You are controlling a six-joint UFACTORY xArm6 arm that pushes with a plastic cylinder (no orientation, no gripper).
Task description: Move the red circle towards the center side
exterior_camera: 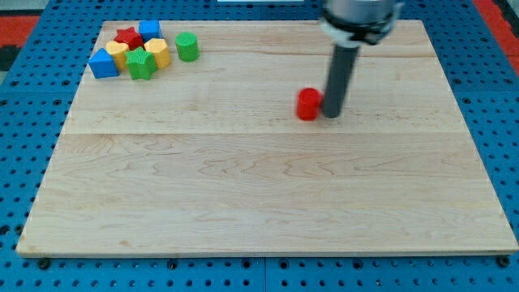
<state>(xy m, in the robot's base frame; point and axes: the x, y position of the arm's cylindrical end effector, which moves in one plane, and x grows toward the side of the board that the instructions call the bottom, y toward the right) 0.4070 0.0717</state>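
Pressed against the view's right side of the red circle, a small red round block (308, 105), my tip (332, 116) is the blunt end of a straight dark rod; it is a single solid end, so it pushes by contact only and holds nothing. The red circle sits on the pale wooden worktop (243, 203), a little to the view's right of the middle and somewhat towards the view's top.

Well apart from it, near the view's top-left corner, the other blocks huddle together:
- a red star-shaped block (127, 36)
- a blue block (149, 31) beside the star
- two yellow blocks (118, 53) (157, 52)
- a green block (141, 64)
- a second blue block (103, 63) at the cluster's left edge

A green cylinder (187, 46) stands just to the cluster's right. Under the worktop lies a blue perforated base (24, 162).
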